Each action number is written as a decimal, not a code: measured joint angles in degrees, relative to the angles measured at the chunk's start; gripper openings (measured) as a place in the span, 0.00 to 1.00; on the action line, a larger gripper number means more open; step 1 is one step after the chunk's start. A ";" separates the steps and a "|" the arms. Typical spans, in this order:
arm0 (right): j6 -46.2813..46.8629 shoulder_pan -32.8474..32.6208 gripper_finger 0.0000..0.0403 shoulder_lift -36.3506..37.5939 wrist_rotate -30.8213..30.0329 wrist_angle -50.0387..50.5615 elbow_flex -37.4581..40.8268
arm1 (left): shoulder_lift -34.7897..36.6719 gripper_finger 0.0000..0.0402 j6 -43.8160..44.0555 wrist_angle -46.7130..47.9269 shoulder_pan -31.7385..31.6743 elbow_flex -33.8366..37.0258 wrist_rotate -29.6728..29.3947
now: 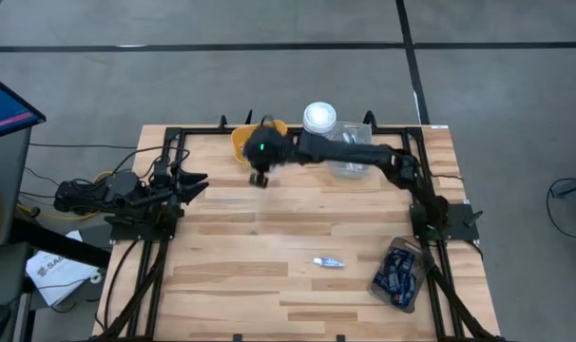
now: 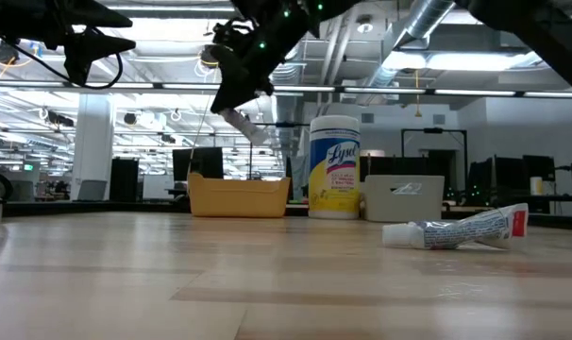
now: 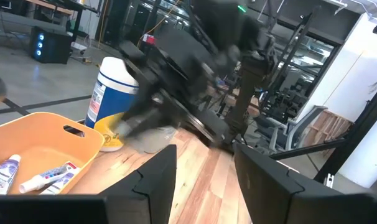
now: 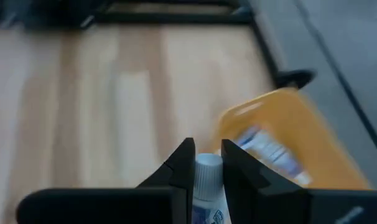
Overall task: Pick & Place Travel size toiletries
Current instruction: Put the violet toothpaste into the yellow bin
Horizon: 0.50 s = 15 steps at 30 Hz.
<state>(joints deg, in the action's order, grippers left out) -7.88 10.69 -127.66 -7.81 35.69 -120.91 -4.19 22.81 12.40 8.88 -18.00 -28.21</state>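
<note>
A small white-and-blue tube (image 4: 207,186) is held clamped in the right claw (image 4: 207,163), cap fwd, above the tabletop (image 1: 269,237) just near of the yellow bin (image 1: 240,144), w/ the left claw (image 1: 195,184), fingers apart, parked far left.

White-capped tube (image 4: 208,186) between fingers (image 4: 179,168)

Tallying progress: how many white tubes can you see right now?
5 tubes: one on the table, one in the right gripper by the yellow bin, three inside it. More may lie hidden there.
</note>
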 joint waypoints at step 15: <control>3.96 10.62 0.13 -5.90 -0.15 -9.87 0.07 | -0.02 0.40 -0.01 0.00 -0.01 0.00 -0.04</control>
<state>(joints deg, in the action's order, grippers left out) -3.92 21.31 -133.56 -7.97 25.82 -120.84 -4.21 22.80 12.40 8.86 -18.00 -28.24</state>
